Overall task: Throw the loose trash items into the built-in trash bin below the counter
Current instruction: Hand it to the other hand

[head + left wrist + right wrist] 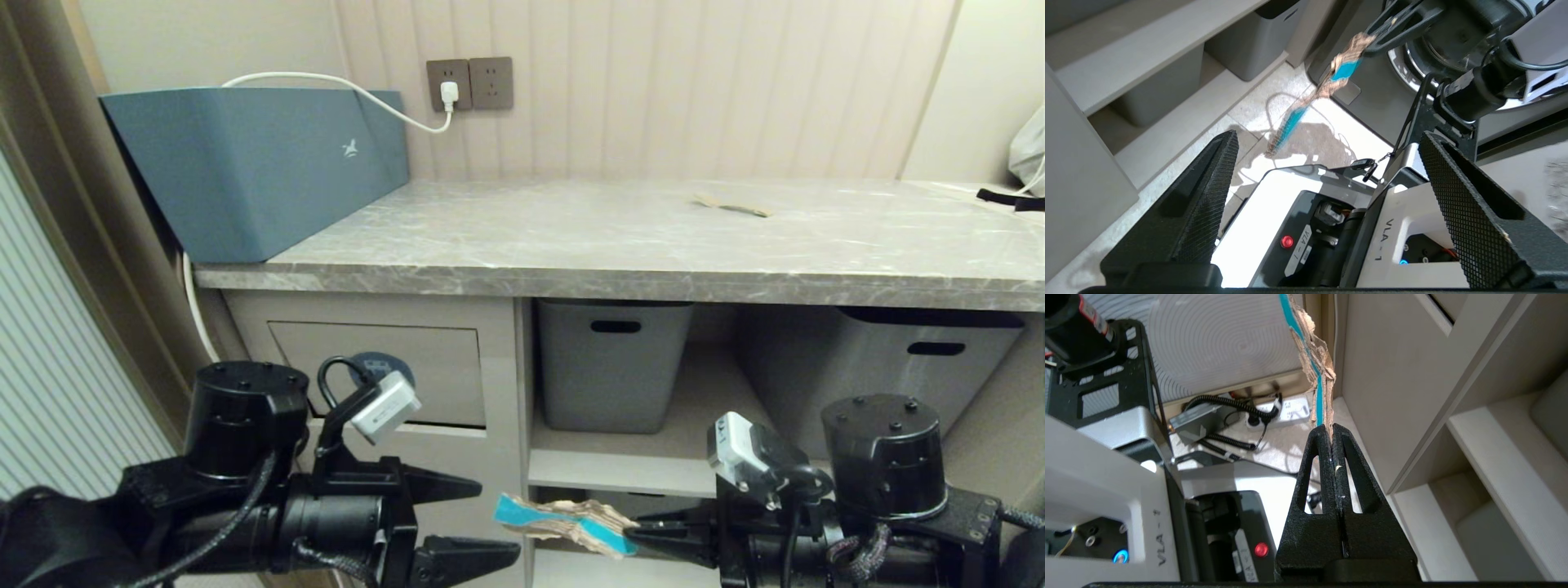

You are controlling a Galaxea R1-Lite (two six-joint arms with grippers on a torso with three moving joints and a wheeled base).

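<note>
Counter (571, 237) above; right gripper (633, 535) pinching cardboard scrap (563, 523).

On your left the long blue-teal box (253, 167) sits on the grey marble-look stone counter (620, 245), a torn brown cardboard scrap (732, 205) lies toward its right rear, and below it the beige tilting bin flap (384, 371) stands left of two grey plastic tubs (612, 367).

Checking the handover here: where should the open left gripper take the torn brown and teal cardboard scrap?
The left gripper would best take the torn brown cardboard scrap by its free teal end, coming from the robot's left. The right gripper pinches the opposite end, so the strip juts out unsupported toward the left fingers.
</note>
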